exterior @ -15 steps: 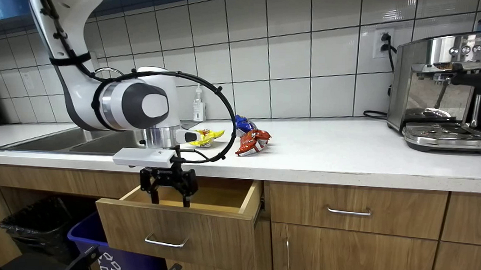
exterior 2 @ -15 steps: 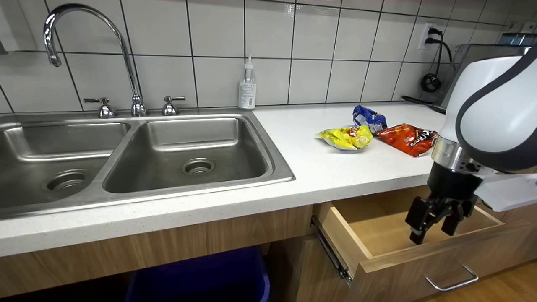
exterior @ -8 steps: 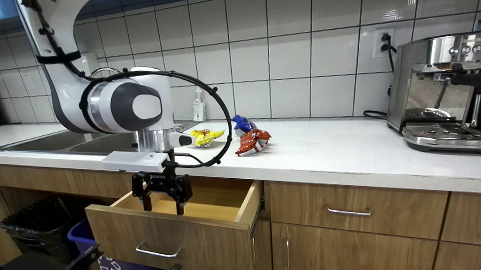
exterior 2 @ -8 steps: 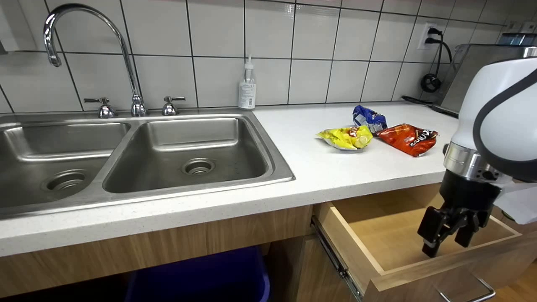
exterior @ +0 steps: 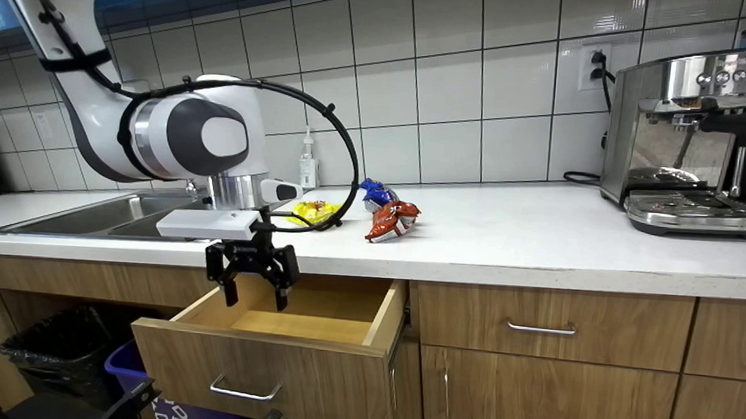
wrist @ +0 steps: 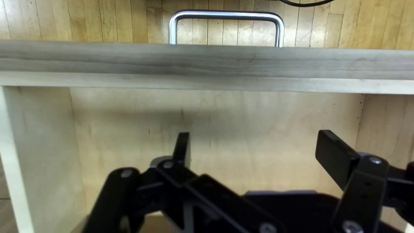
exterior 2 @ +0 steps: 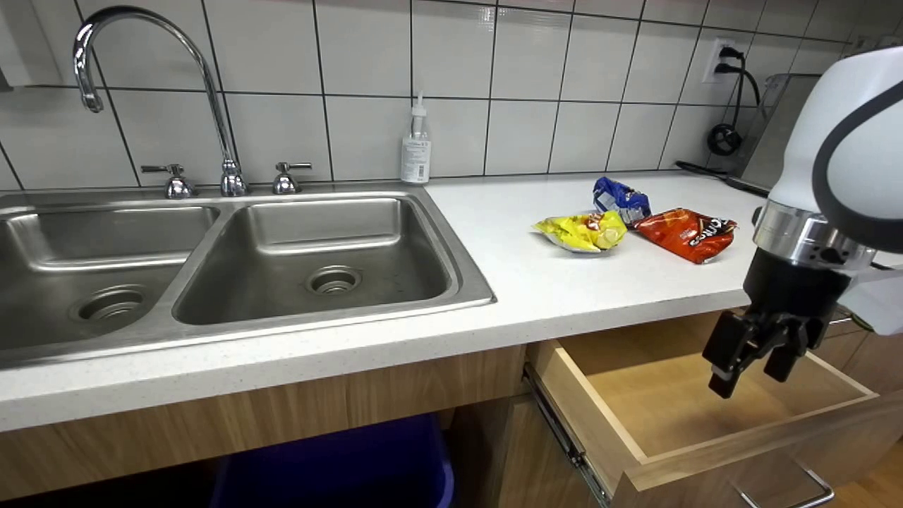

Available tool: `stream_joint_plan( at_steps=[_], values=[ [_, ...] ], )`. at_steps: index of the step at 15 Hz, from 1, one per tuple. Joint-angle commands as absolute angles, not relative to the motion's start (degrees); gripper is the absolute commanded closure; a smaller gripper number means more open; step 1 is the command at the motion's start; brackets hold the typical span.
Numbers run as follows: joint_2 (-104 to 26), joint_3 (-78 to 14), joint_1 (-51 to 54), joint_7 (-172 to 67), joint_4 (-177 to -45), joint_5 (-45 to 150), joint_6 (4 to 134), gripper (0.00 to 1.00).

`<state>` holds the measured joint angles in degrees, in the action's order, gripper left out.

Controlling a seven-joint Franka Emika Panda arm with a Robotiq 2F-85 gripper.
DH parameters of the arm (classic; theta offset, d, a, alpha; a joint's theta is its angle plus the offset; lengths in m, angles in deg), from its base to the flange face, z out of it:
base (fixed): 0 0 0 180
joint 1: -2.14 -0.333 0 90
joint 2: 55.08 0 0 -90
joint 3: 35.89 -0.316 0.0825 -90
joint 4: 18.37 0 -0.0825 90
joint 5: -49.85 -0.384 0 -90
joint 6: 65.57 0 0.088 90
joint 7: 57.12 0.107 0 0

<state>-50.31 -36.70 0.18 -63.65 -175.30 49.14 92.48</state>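
My gripper is open with nothing between its fingers. It points down over the pulled-out wooden drawer, its fingertips above the drawer's floor and behind the front panel. It shows the same in an exterior view. In the wrist view the fingers stand wide apart, clear of the drawer front's top edge. The drawer's metal handle lies beyond that edge. The drawer holds nothing that I can see. On the counter lie a yellow bag, a blue bag and a red bag.
The white counter edge runs just behind the gripper. A steel sink with faucet and a clear pump bottle are beside the bags. An espresso machine stands on the counter. Black and blue bins sit below.
The drawer came further out as my gripper moved outward with it. Then my gripper rose, its fingers lifting away from the drawer front, while the drawer stayed put. The bags have not moved.
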Motion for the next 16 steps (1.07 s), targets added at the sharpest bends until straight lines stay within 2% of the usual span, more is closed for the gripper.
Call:
stream_joint_plan(
  at_steps=[1, 7, 13, 14, 16],
  values=[
    [-59.2, -37.3, 0.2, -62.0, -176.3, 48.6, 84.7, 0.0],
    [-66.3, -36.4, 0.2, -62.9, -170.9, 47.0, 72.4, 0.0],
    [-65.5, -35.1, 1.1, -63.6, -161.3, 48.5, 63.6, 0.0],
    [-66.2, -35.4, 0.4, -63.4, -164.8, 47.6, 67.7, 0.0],
    [-66.1, -35.4, 0.4, -63.4, -164.2, 47.6, 67.3, 0.0]
  ],
)
